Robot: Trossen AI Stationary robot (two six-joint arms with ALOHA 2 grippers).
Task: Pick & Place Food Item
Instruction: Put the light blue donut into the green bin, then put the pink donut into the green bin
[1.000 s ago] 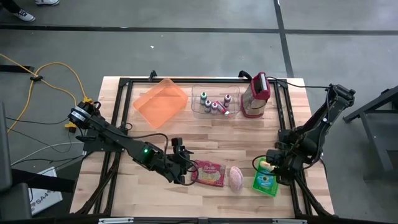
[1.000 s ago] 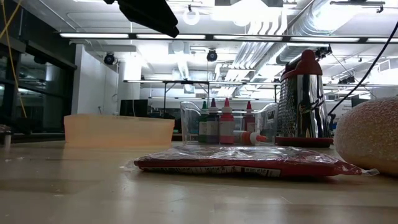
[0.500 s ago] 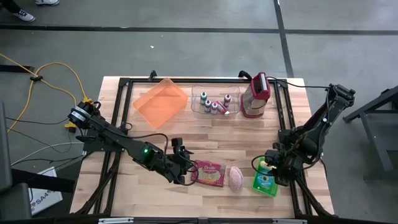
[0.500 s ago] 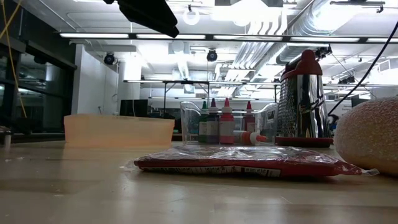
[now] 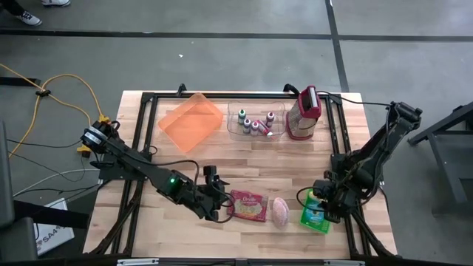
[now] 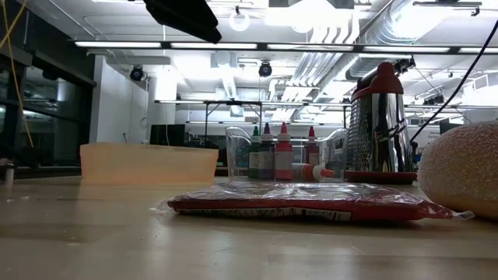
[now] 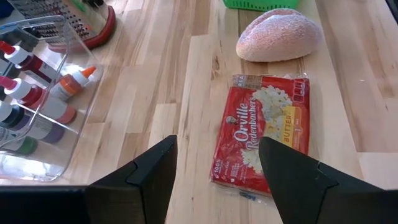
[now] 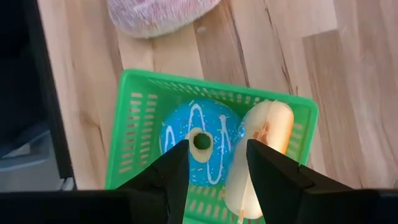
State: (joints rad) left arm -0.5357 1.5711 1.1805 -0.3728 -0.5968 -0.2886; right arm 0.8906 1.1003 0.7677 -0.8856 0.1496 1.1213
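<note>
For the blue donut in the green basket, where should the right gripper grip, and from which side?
From above: the blue donut lies flat inside the walled green basket. Probably pinch across its ring, keeping clear of the hot dog bun touching it. The right gripper, open, hangs over it.

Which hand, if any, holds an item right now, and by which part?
Neither. The left hand is open above the popcorn packet; the right hand is open over the green basket.

Along the table's (image 5: 295, 159) near edge lie a popcorn packet (image 5: 249, 206), a bread roll (image 5: 280, 211) and a basket (image 5: 315, 216) left to right. A tray (image 5: 191, 121), bottle bin (image 5: 253, 122) and grater (image 5: 305, 113) line the far edge.
</note>
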